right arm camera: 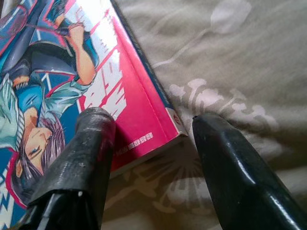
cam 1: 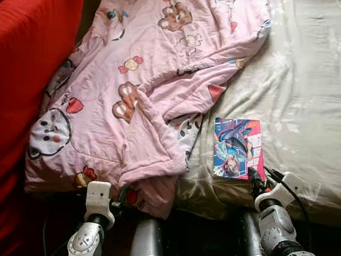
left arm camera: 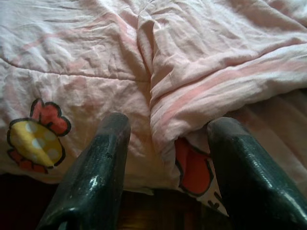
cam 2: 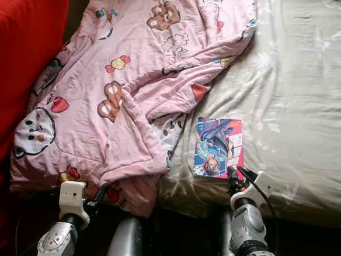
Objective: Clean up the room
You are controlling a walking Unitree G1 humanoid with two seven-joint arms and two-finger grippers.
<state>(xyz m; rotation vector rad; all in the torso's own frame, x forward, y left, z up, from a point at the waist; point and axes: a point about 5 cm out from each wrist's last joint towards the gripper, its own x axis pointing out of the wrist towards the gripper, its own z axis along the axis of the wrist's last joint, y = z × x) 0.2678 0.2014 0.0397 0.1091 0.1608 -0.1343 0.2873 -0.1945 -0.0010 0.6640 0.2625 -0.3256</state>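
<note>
Overhead, a pink quilt (cam 1: 144, 89) printed with cartoon bears and candies is seen crumpled across the left part of a bed covered by a grey-beige sheet (cam 1: 308, 95). A red fabric surface (cam 1: 20, 74) rises along the robot's left. A comic book (cam 1: 237, 148) with a blue and magenta cover lies flat on the sheet, just beside the quilt's folded corner and near the bed's front edge.

The left gripper (left arm camera: 168, 158) is placed at the quilt's near hem, where the fabric hangs over the bed edge. From the head cameras its fingers are hidden by the white wrist housing; the left wrist view shows them spread apart, with a raised fold of the quilt and a red heart print lying between them. Contact with the fabric cannot be confirmed.

The right gripper (right arm camera: 148, 143) is placed at the near right corner of the comic book. In the right wrist view its fingers are seen spread: one finger (right arm camera: 91, 143) overlaps the cover, the other is over bare sheet, and the book's magenta corner lies between them. Nothing is pinched.
</note>
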